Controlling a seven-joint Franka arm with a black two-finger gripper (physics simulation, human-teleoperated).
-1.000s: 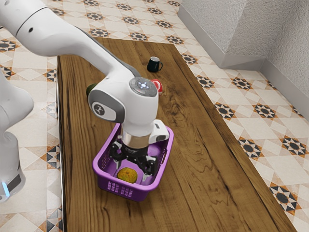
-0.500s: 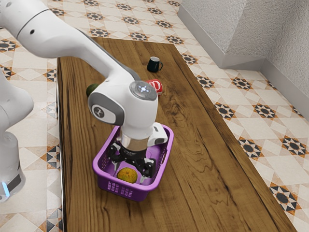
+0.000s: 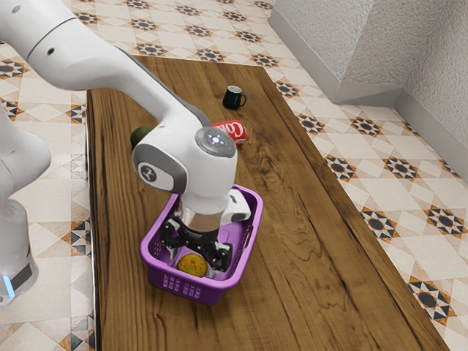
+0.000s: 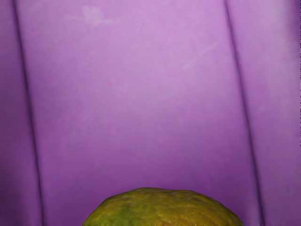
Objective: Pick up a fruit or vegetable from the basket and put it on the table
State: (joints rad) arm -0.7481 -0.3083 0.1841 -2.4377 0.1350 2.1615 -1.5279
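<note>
Inside the purple basket (image 3: 212,294) on the counter (image 3: 314,278), my pincer (image 3: 193,268) stands wide, fingers to either side of the yellowish fruit (image 3: 193,264).

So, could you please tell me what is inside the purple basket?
One mottled yellow-green fruit lies in the basket, with my gripper lowered over it, fingers open. The gripper hides part of the basket's floor, so I can't tell whether anything else lies there.

The basket (image 3: 151,262) is purple, the fruit (image 3: 193,265) in it mottled yellow-orange and green. Dark grain streaks the brown worktop (image 3: 292,256).
</note>
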